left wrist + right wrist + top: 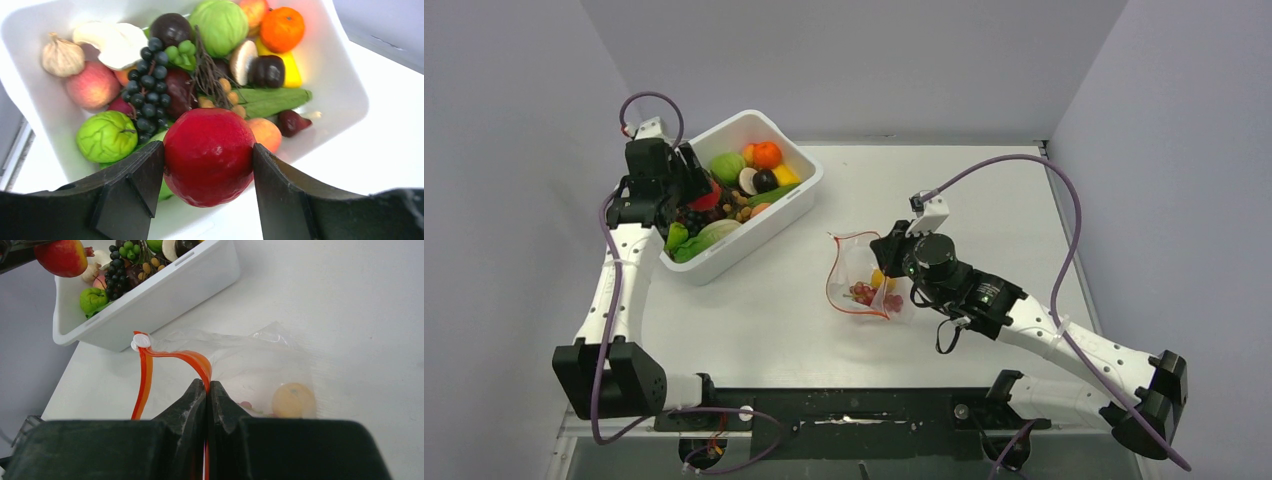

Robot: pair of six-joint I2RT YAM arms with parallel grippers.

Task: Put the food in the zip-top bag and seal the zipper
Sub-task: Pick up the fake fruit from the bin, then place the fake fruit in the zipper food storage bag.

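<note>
Holding a glossy red round fruit [209, 167] in your left claw [207, 150], above the white plastic bin [754, 235].
Your right claw [207, 390] is pinched on the red-orange zipper strip [175, 356] of the clear crinkly bag [260, 360]; carry the fruit rightward.

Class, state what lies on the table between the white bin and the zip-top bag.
Nothing: only bare table separates the white bin from the zip-top bag, clearest in the top view.

left pincer [207, 155] high, gripping; right pincer [207, 386] high, pinched closed
</note>
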